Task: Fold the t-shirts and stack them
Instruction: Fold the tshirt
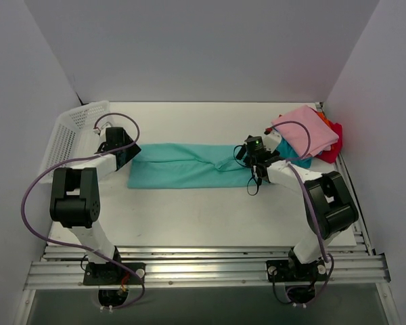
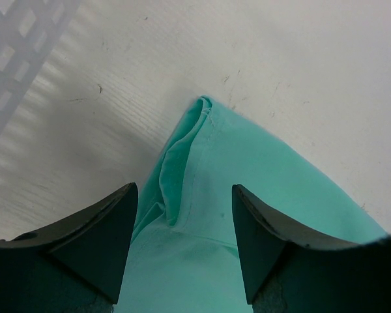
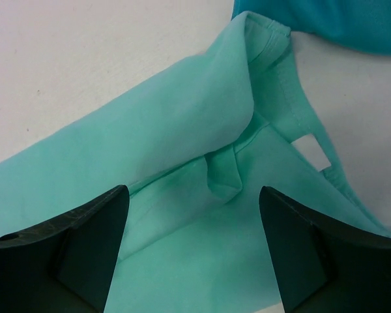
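This looks like a robotics lab test cell, not a home: a bare white table boxed in by plain white panels, with a left arm and a right arm bolted to aluminium rails at the near edge, purple cables looping off them.

The t-shirt is soft matt cloth, the table smooth, scuffed.

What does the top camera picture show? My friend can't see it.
A teal-green t-shirt, folded into a long strip, lies across a white table, with the left end effector at its left end and the right end effector at its right end. Folded shirts, pink on top, sit far right; a white mesh basket sits far left.
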You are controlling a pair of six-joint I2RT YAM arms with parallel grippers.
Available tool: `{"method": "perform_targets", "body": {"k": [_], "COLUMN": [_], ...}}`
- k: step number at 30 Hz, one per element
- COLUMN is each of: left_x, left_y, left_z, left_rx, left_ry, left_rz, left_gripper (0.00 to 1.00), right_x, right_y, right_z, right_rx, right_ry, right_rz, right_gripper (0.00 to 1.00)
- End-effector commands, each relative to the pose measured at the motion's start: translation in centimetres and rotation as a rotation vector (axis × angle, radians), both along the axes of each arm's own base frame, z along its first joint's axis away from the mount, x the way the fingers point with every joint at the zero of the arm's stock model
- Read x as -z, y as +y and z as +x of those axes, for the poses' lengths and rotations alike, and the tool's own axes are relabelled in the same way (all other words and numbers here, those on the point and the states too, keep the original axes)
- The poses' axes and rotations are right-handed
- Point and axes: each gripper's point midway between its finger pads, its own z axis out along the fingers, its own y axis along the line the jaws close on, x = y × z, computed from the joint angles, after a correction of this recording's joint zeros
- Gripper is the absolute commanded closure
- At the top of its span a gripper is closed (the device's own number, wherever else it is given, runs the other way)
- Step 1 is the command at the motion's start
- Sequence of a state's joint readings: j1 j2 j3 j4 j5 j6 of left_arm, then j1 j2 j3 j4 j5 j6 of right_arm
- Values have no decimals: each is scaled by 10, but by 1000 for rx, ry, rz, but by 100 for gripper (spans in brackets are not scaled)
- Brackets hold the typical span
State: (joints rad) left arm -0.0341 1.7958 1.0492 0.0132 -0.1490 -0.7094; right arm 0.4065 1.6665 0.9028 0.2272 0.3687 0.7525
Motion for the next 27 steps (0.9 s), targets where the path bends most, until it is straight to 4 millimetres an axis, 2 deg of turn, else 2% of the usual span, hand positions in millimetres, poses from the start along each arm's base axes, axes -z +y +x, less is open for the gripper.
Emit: {"method": "perform_targets", "body": {"k": [1, 7, 11, 19, 27], "left_x": [-7, -7, -8, -8, -9], "left_y": [46, 46, 46, 46, 46], "left_z": [3, 3, 3, 2, 2], "left_rx": [-148, -151, -150, -152, -152], "left_ry": [-34, -34, -37, -41, -44], "left_rz": [39, 41, 40, 39, 39], "left_gripper": [32, 33, 33, 33, 33], "right_x": [-8, 0, 7, 25, 34], "right_y": [-3, 6, 7, 13, 11], "right_z": [12, 17, 13, 15, 11], "right_rx": [-9, -39, -49, -66, -63], "right_ry": [-30, -25, -10, 22, 41], "right_rz": [31, 76, 82, 92, 85], "right_gripper": [24, 40, 45, 63, 64]}}
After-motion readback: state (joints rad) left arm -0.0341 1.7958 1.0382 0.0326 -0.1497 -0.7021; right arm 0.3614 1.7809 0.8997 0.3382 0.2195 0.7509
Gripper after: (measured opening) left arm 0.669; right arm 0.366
